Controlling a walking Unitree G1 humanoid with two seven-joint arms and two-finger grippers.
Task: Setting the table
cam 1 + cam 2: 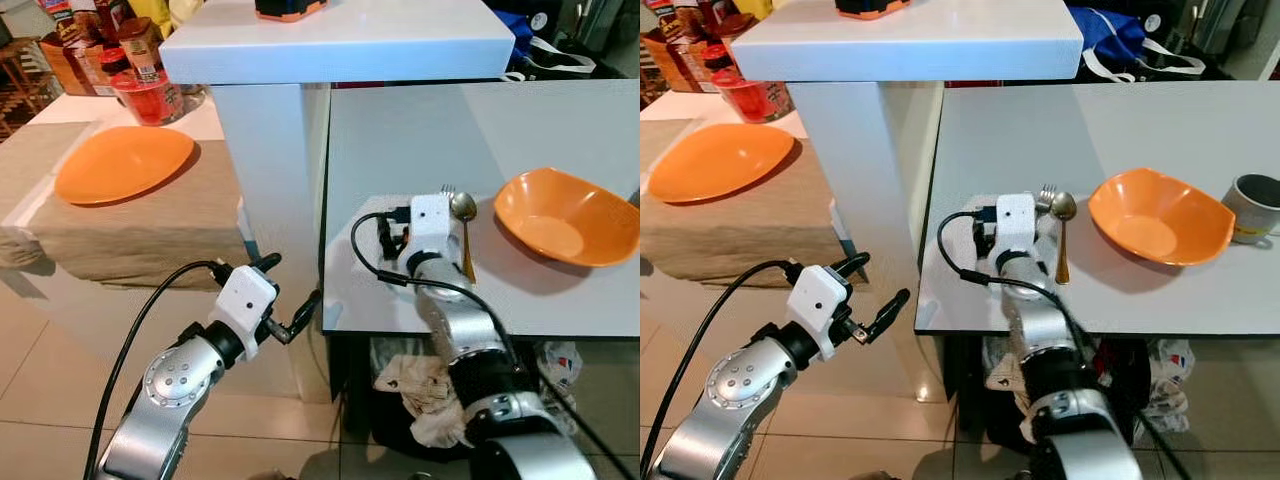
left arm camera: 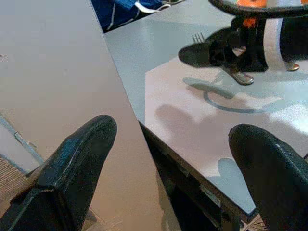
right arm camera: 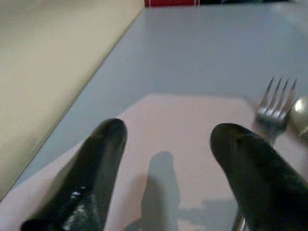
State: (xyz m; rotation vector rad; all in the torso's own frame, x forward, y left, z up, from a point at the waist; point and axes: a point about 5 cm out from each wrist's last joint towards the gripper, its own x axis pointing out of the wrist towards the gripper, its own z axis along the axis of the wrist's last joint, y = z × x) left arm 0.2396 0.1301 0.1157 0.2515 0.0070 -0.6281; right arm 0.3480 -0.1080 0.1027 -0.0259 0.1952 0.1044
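The right gripper (image 3: 166, 159) hovers low over a pale patch of light on the grey surface (image 1: 1140, 140), fingers spread and holding nothing. Beside it on the surface lie a fork (image 3: 274, 108) and a spoon (image 1: 1063, 225), with the orange bowl (image 1: 1160, 215) near. The left gripper (image 1: 297, 300) hangs released off the surface's edge.

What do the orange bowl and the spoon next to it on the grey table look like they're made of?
The shallow orange bowl looks like plastic or melamine: uniform colour, soft semi-gloss sheen, thin rim; glazed ceramic can't be ruled out. The spoon has a mirror-bright silver bowl, likely polished steel, with a gold-toned handle. The silver fork beside it shows the same metallic shine.
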